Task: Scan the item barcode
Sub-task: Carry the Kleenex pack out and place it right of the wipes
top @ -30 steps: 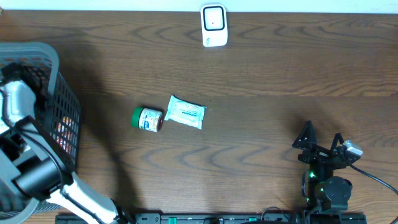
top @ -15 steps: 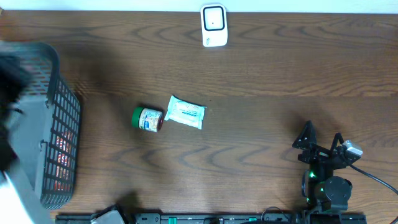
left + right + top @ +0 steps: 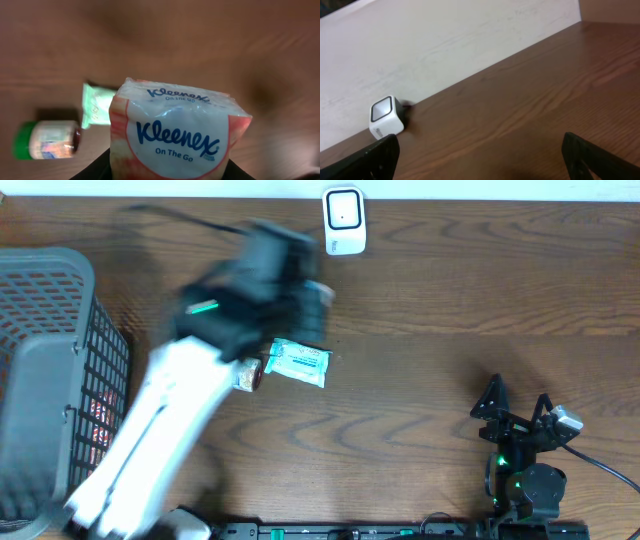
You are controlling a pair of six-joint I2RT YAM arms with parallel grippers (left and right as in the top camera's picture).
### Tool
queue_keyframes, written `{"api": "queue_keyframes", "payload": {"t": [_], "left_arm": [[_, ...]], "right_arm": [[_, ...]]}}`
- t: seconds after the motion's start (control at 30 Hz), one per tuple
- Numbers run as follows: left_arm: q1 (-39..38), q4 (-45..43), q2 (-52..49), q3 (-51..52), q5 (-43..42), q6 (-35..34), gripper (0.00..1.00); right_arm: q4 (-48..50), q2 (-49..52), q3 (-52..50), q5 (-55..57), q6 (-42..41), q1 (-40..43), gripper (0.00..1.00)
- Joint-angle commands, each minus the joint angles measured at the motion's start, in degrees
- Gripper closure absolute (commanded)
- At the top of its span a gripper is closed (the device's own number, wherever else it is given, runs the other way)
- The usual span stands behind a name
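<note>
Where the frames permitted a count, the surface (image 3: 450, 290) carried one scanner (image 3: 343, 220), one green-lidded jar (image 3: 47, 140), one pale green packet (image 3: 298, 362) and one basket (image 3: 105, 380) (its contents indistinct). One Kleenex tissue pack (image 3: 177, 135) sat clamped in the left tool (image 3: 285, 275), label facing the wrist camera, clear of the surface, above the jar and packet and near the scanner. The right tool (image 3: 515, 405), well apart, stood wide open and empty.
</note>
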State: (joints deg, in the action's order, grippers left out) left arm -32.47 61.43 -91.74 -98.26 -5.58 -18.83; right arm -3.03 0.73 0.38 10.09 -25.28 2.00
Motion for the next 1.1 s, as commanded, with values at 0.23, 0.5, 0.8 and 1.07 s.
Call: {"api": "queue_keyframes", "payload": {"t": [0.23,0.5,0.8,1.07], "left_arm": [[-6.6,-5.0,-23.6,0.3,12.5,-6.4,0.56],[-7.4,-8.9,-31.5,0.4,8.2,-9.4,0.57],[-8.8,-10.5,-32.1,0.4,7.9,-16.9,0.55],[-8.8,-6.8,-32.1,0.4,7.7,-34.9,0.53]], "right_arm": [[-0.2,-0.2,-0.1,0.3,-0.4,-0.4,0.01],[-0.2,-0.2,-0.1,0.3,-0.4,-0.4,0.01],[-0.2,-0.2,-0.1,0.3,-0.4,-0.4,0.01],[-0.2,-0.2,-0.1,0.3,-0.4,-0.4,0.01]]}}
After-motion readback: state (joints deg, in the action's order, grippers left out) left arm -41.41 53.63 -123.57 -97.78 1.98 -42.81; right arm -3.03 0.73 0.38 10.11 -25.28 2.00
